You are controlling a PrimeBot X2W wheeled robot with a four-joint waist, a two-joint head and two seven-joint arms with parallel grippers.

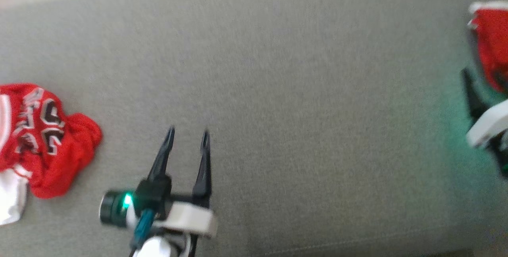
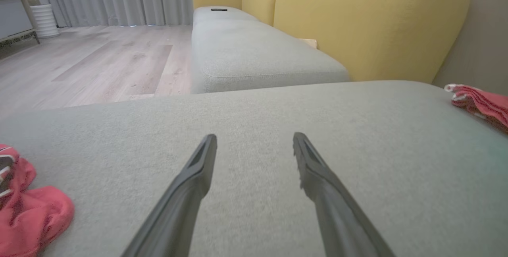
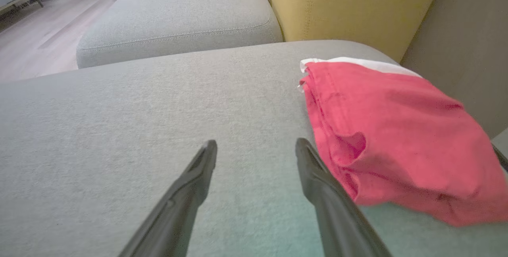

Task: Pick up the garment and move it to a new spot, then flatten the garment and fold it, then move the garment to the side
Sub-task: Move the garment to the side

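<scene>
The right gripper (image 3: 256, 143) is wide open and empty; the folded red garment (image 3: 397, 130) lies just beside its finger on the grey woven cushion (image 3: 139, 122). The left gripper (image 2: 254, 138) is open too, with a crumpled lettered jersey (image 1: 43, 138) to its left.

Red garment (image 3: 397, 138) with white trim, folded, lying at the cushion's (image 3: 158, 130) right end

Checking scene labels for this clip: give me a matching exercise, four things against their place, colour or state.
1 lettered jersey
2 plain red garment
3 left fingers
4 sofa back

a yellow
b apart, over bare cushion
c crumpled, at robot's left
d beside the right fingers

Pairs: 1-c, 2-d, 3-b, 4-a
</scene>
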